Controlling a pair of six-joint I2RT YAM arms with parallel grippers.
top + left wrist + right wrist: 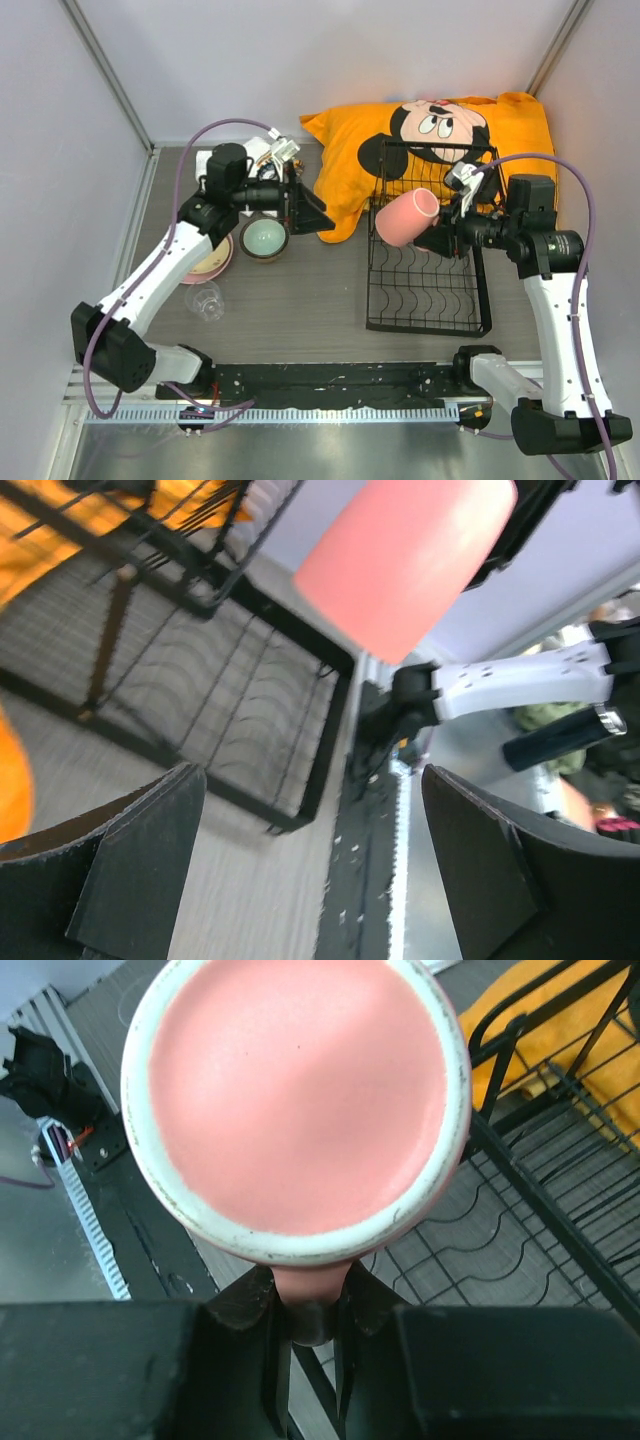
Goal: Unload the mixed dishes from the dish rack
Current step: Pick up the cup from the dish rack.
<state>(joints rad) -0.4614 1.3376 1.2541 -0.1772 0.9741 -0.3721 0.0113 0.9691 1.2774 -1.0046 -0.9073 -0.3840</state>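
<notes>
Nearest me, at 8 o'clock on the table, the small clear glass [205, 300] stands outside the rack. The pink plate [218, 265] is just beyond it and the pale green bowl [264, 238] sits towards 10 o'clock. My left gripper [305, 210] hangs just beside that bowl, fingers apart, holding nothing. At 2 o'clock my right gripper [305, 1305] is clamped on the handle of the pink mug [300, 1090], which hangs on its side above the dish rack [425, 327], clear of the wires. I judge this the carry-out: hand the mug over in the air to my left gripper, and release only once that has gripped it. Farthest lies the orange cushion [340, 140]
</notes>
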